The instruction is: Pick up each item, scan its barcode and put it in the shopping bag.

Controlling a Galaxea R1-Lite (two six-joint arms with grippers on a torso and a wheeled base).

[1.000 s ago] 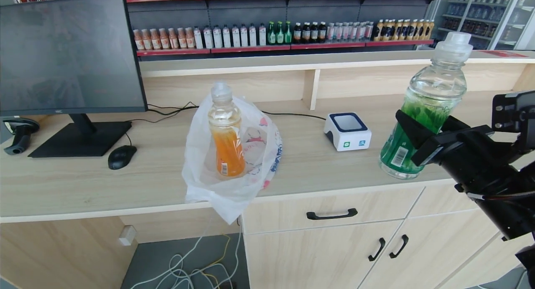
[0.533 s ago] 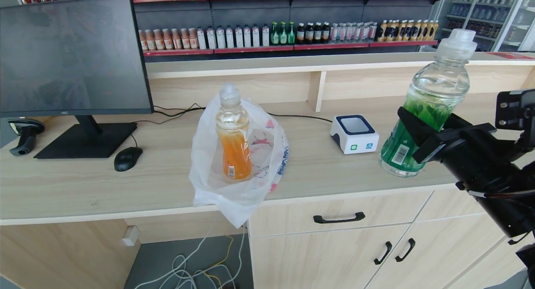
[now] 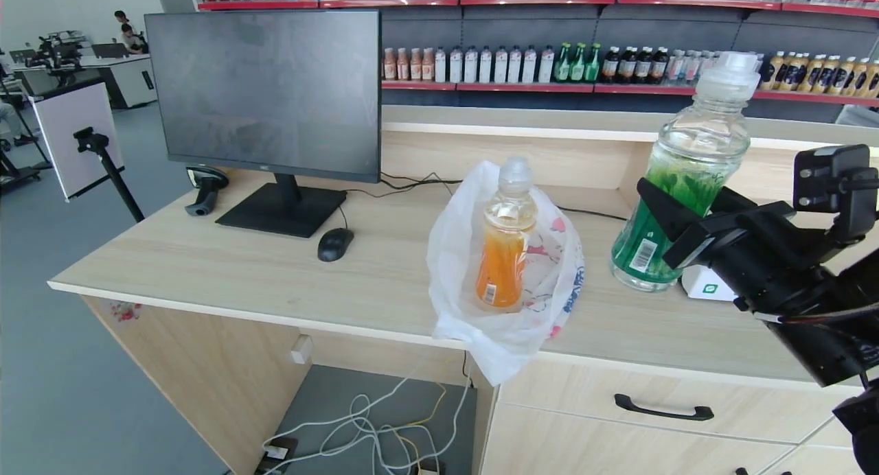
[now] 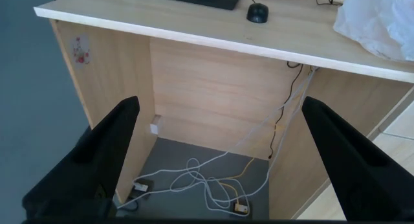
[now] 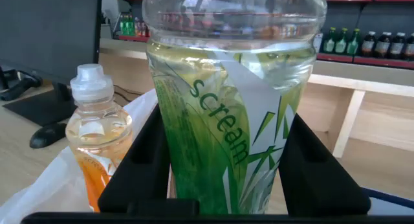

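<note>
Right gripper is clamped round the green bottle, holding it upright between my fingers, with the scanner just below and behind them. Scanning step, I reckon. Next it goes leftward into the shopping bag, beside the orange bottle. Left gripper hangs spread wide, holding nothing.

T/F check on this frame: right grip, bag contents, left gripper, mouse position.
1. The right gripper is shut on the green bottle. True.
2. The orange bottle lies flat beside the bag. False: it stands upright inside the shopping bag.
3. The left gripper is open and holds nothing. True.
4. The mouse sits on the monitor stand. False: it rests on the counter beside the stand.
</note>
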